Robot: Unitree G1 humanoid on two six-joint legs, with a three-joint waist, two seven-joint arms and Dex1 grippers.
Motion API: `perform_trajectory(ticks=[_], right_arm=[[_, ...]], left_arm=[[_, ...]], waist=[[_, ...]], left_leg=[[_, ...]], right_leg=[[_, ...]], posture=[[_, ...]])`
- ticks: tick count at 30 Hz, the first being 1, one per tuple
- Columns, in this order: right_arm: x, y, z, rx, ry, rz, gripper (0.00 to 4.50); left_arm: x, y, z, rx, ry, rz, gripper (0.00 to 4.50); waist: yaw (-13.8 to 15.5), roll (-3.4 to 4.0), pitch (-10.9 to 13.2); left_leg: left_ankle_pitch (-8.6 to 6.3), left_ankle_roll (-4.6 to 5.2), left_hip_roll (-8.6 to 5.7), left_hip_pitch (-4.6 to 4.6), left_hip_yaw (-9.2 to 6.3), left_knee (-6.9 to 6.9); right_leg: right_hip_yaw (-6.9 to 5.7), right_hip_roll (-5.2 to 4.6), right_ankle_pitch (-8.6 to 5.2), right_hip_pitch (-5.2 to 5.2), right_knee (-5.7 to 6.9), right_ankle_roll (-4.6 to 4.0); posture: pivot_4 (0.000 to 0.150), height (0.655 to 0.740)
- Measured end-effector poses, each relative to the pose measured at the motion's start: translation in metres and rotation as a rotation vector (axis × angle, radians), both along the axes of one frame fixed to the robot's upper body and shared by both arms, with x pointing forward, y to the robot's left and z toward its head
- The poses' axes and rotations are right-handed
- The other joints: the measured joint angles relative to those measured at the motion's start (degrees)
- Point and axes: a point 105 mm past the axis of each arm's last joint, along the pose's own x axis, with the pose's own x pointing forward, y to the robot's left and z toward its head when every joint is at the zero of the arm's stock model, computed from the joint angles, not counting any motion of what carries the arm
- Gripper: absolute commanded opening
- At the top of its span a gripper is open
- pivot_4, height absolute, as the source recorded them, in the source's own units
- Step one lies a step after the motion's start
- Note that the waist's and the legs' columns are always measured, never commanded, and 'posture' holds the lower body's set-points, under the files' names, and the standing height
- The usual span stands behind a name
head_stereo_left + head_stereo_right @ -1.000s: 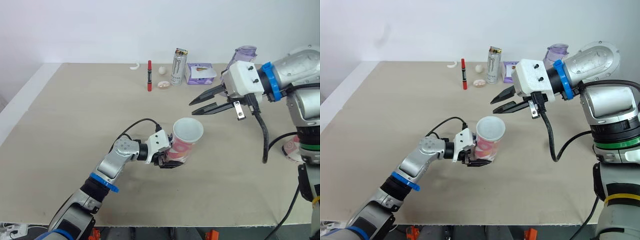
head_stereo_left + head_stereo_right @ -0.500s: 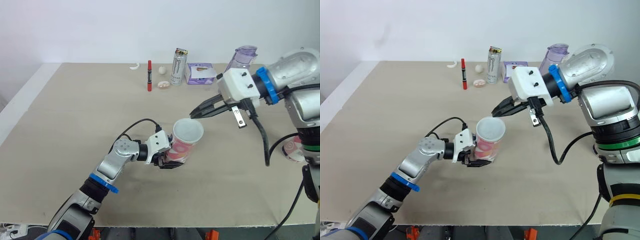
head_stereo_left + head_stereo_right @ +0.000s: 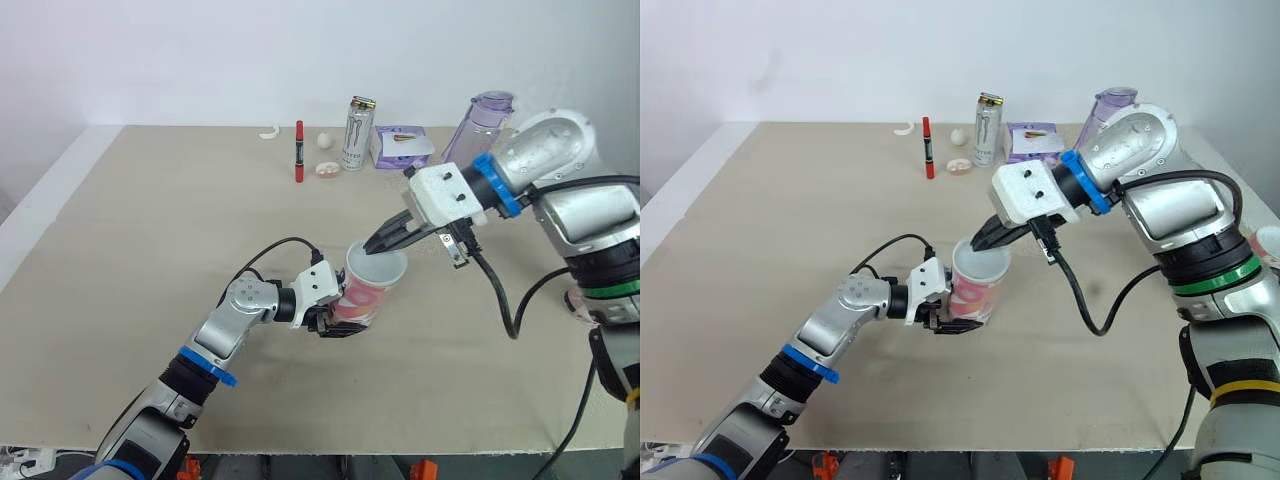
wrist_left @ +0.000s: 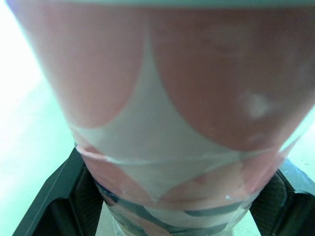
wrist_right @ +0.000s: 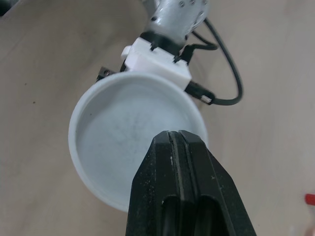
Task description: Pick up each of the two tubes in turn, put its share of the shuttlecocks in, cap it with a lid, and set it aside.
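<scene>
Beige tabletop [image 3: 120,250]: left gripper [image 3: 338,322] clasps pink-patterned tube [image 3: 362,298]; right gripper [image 3: 371,249], open a second ago, now pinched together, seats its white lid [image 5: 118,132].

The pink-and-white patterned cardboard tube [image 4: 162,98] carries large rounded salmon-pink panels parted by curving white bands, with thin dark grey-blue stripes lower down. The white round plastic lid [image 5: 123,132] on it is plain milky white with faint grey scuffs. The left gripper [image 3: 345,322] and the right gripper [image 3: 376,246] each have black fingers on a white housing, with a bright blue ring on a silver-grey arm. The desk [image 3: 150,220] is plain pale beige. Along its far edge are a red marker pen [image 3: 298,150] with a black band, a silver-white drinks can [image 3: 357,135] with a black logo, a lilac tissue pack [image 3: 400,147], a translucent violet plastic jug [image 3: 480,125], an off-white crescent piece [image 3: 268,132] and an off-white little ball [image 3: 325,140].
</scene>
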Motion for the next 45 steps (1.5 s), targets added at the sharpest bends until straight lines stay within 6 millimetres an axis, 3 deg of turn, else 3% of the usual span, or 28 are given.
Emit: perform_trajectory(ticks=[21,45], right_arm=[[0.004,0.002,-0.003,-0.026,-0.033,0.039,0.16],[-0.002,-0.011,-0.011,0.045,0.113,-0.047,0.16]], left_arm=[[0.0,0.001,-0.001,-0.003,0.002,0.008,3.61],[-0.001,0.0,-0.002,-0.003,0.001,0.012,3.61]], waist=[[0.0,-0.02,0.0],[0.1,-0.38,-0.3]], left_leg=[[0.0,0.0,0.03,0.05,-0.01,0.0],[-0.07,0.01,0.03,0.08,-0.01,0.0]], right_leg=[[0.0,0.01,0.01,0.04,0.0,-0.03],[-0.02,-0.01,-0.05,0.1,0.0,-0.13]], posture=[[0.15,0.74],[0.15,0.74]])
